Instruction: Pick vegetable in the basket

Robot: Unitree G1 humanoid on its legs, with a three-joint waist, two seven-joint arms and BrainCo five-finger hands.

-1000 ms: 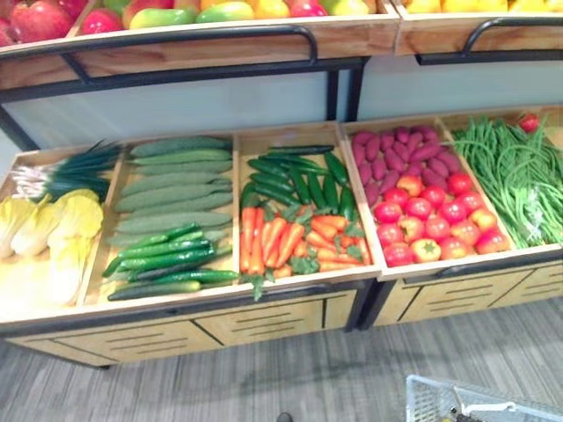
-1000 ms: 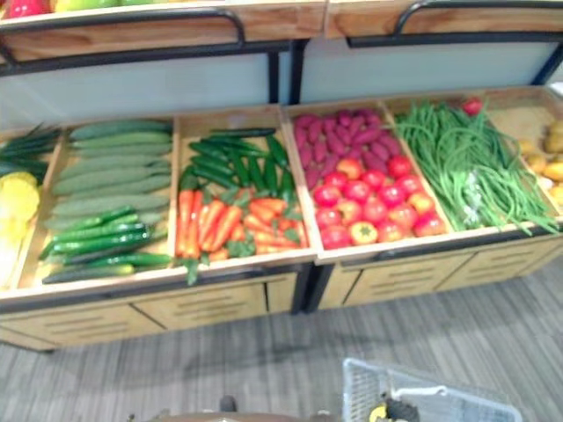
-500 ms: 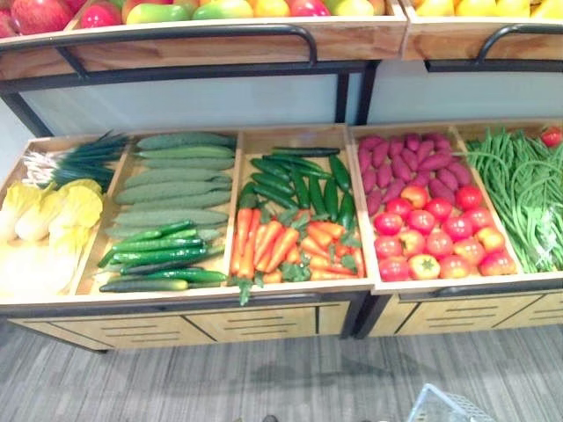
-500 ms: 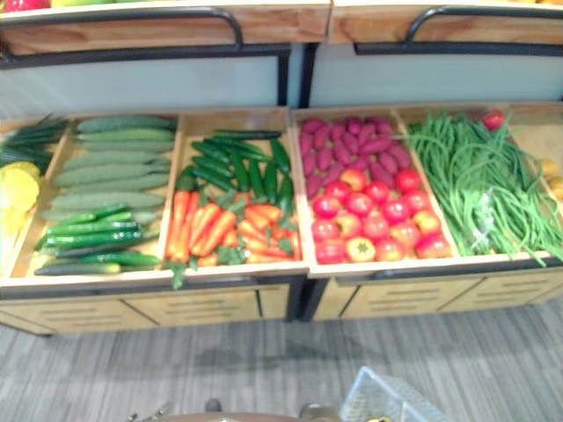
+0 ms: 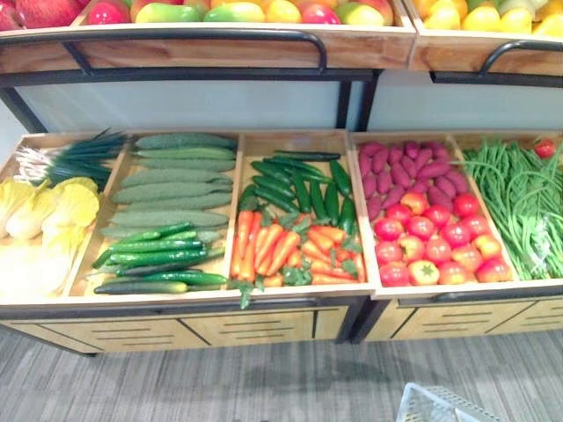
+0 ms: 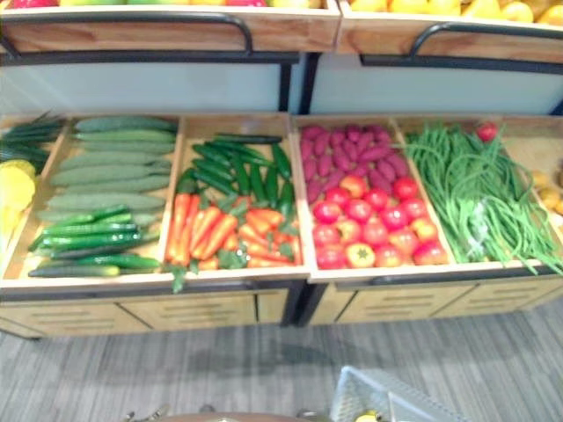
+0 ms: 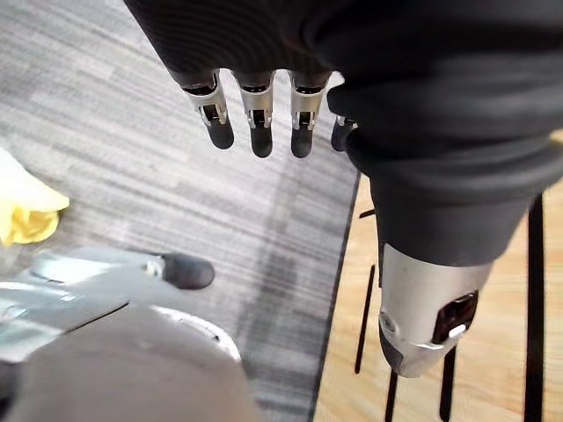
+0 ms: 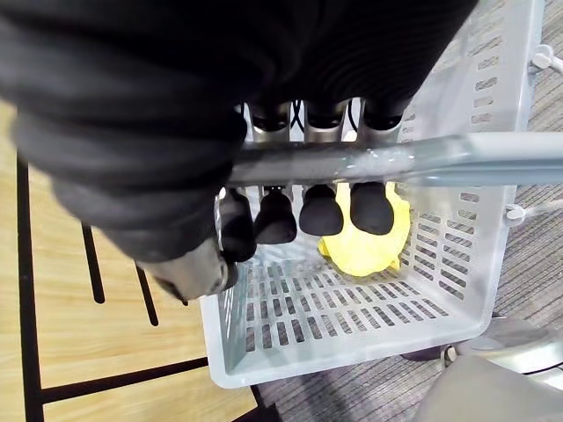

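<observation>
My head has turned slightly since a moment ago: the wooden produce stand (image 5: 264,303) now sits squarer before me. Nothing on it has moved, so I judge I am still choosing. It holds cucumbers (image 5: 176,189), carrots (image 5: 281,246), tomatoes (image 5: 431,242) and green beans (image 5: 523,202). My right hand (image 8: 321,211) curls round the handle (image 8: 422,163) of the white basket (image 8: 369,316), which holds one yellow vegetable (image 8: 369,251). My left hand (image 7: 255,114) hangs above the floor (image 7: 132,176), fingers straight, holding nothing.
</observation>
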